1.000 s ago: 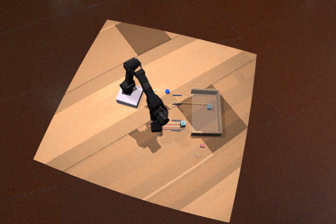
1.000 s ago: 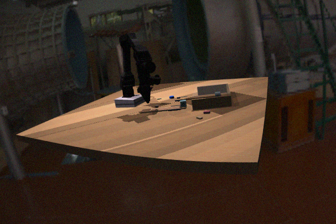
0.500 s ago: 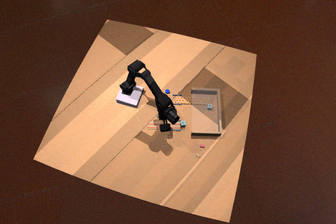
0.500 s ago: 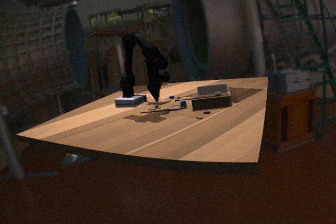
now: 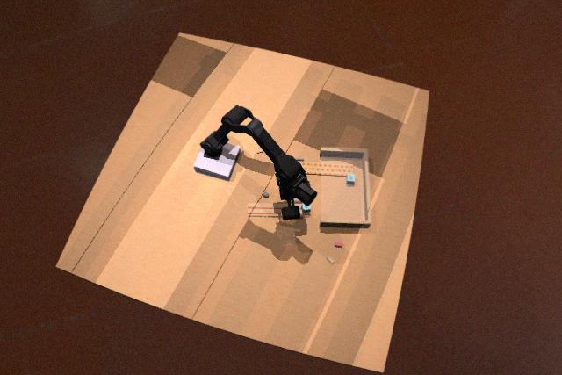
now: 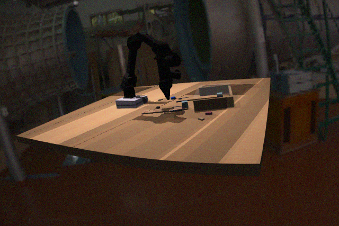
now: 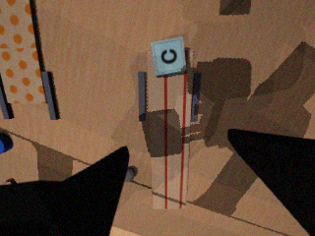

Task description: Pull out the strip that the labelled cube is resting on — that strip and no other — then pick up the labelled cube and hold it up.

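Near the middle of the bench (image 5: 136, 207), toward its right edge, the cube (image 7: 168, 56) marked C sits on the far end of the red-lined strip (image 7: 169, 162), just beyond two short dark bars. The end effector (image 7: 177, 187) hovers above the strip's far half, released wide and holding nothing. The cube looks small, rigid and light — probably smooth-sided, so a squeeze across two opposite flat faces should suit. A dotted strip (image 7: 22, 54) lies apart — not to be touched.
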Robot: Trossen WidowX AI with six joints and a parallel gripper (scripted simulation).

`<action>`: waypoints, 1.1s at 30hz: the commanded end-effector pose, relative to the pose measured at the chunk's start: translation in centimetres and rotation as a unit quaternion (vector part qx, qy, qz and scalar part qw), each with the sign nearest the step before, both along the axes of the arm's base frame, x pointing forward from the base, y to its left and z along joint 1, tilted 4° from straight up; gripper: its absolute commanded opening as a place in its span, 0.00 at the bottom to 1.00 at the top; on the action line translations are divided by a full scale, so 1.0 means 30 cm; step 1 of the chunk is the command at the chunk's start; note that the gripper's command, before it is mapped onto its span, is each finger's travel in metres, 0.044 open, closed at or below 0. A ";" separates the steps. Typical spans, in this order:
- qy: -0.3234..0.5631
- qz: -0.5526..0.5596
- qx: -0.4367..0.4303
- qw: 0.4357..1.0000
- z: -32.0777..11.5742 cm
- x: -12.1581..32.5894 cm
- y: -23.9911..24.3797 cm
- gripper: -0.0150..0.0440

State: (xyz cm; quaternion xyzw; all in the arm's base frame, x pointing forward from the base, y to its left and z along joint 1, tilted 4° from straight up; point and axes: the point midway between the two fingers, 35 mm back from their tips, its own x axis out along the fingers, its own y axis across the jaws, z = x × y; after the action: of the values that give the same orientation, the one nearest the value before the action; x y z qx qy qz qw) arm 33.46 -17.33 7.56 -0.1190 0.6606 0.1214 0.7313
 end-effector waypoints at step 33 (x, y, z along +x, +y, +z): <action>0.002 -0.001 0.001 1.000 -0.029 0.254 0.063 0.68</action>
State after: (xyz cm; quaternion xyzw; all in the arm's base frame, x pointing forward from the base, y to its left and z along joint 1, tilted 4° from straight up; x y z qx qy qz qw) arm 41.11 -15.45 7.73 -0.1196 0.6569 0.1216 0.7344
